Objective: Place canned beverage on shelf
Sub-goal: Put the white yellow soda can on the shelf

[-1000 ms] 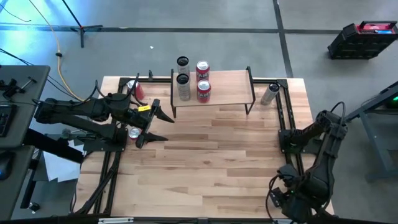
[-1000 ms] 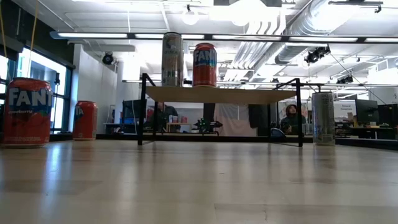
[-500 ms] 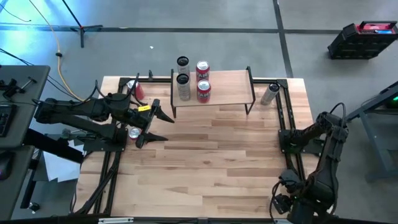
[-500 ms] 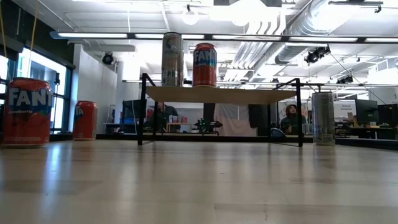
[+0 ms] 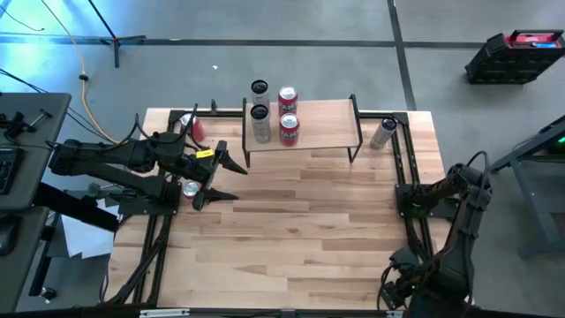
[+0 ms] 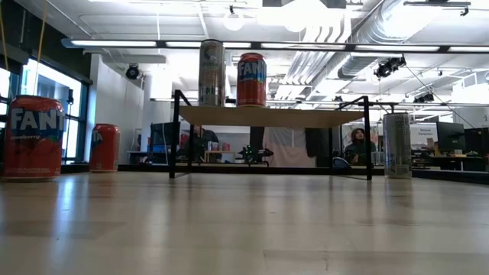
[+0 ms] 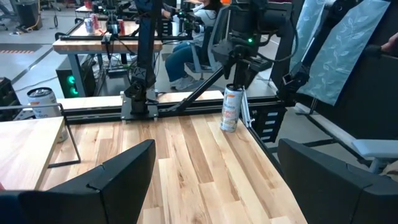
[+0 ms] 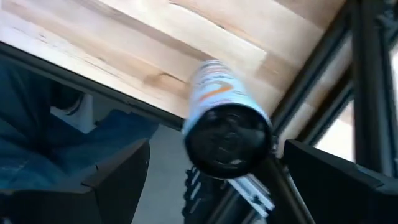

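The shelf [image 5: 309,119], a light plank on thin black legs, stands at the table's far middle with several silver and red cans [image 5: 289,129] upright on it. A white and orange can [image 8: 225,121] stands upright at the table's near right corner [image 7: 231,108]. My right gripper [image 8: 216,146] hangs over it, pointing down and open, its fingers apart on either side and above the can's top. In the high view my right arm [image 5: 441,256] hides this can. My left gripper [image 5: 237,181] waits open and level above the table's left side.
A silver can [image 5: 383,132] stands on the table right of the shelf. Two red cans [image 6: 32,137] [image 6: 105,147] stand at the table's left side, one under my left arm. Black frame rails [image 5: 409,190] run along both side edges. The table's middle is bare wood.
My right gripper has moved a little toward the table's near edge and sunk slightly over the white and orange can, staying open.
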Robot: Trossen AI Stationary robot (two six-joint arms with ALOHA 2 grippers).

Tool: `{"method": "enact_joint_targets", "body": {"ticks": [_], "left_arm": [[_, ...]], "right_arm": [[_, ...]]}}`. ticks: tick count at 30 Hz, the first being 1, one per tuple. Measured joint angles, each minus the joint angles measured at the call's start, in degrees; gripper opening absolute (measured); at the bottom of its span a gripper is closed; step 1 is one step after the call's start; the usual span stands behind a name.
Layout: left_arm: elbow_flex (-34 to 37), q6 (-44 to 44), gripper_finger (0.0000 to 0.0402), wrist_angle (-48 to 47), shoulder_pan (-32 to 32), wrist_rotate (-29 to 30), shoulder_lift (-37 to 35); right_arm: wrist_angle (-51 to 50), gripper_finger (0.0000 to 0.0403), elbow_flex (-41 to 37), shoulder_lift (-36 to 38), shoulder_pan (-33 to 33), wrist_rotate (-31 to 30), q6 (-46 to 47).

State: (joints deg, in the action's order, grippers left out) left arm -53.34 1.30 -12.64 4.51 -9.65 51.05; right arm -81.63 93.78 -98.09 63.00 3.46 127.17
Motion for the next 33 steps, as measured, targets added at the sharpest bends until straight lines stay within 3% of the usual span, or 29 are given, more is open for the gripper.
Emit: {"method": "enact_joint_targets", "body": {"ticks": [33], "left_arm": [[0.0,0.0,0.0328,0.0,0.0,0.0,0.0]], "right_arm": [[-1.6,0.0356,1.1,-2.7,-0.8,2.9,0.4]]}}
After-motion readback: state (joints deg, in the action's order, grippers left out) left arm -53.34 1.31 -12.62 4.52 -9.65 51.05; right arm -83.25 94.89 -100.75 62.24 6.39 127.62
